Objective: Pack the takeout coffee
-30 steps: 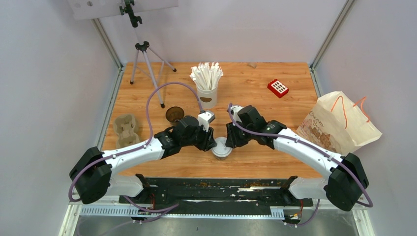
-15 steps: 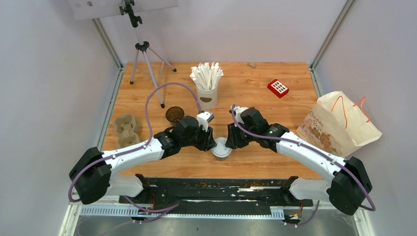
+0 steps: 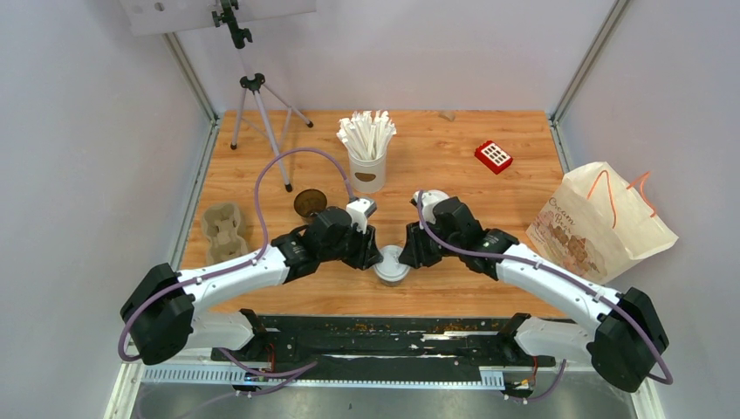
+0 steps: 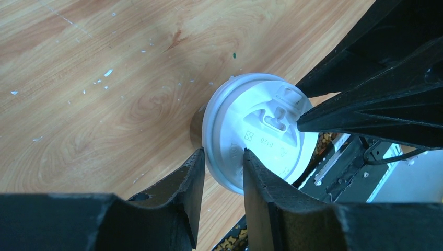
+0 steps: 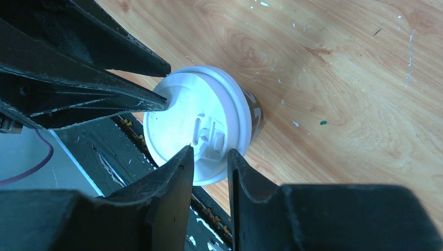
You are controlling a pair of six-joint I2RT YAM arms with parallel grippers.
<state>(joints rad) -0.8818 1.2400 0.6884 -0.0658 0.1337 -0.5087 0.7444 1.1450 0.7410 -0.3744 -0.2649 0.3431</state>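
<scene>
Seen from above, two white robot arms reach inward from the near corners of a wooden counter (image 3: 515, 188), forming a shallow V. Both elbows sit low and out to the sides. The black wrists tilt down and meet over one takeout coffee cup (image 3: 393, 267) at the centre of the counter's near edge. The cup stands upright and its white lid (image 4: 256, 130) is on.

The left tool (image 3: 373, 255) comes in from the cup's left and the right tool (image 3: 408, 253) from its right. They face each other tip to tip across the lid.

In each wrist view the tool's two black fingers stand narrowly apart, with the lid's rim lying in the gap. I cannot tell whether either tool is actually pinching the rim.

A second dark brown cup (image 3: 310, 202) stands open-topped just behind the left forearm. A beige pulp carrier (image 3: 224, 229) lies at the left edge. A paper bag (image 3: 602, 223) lies at the right edge.
</scene>
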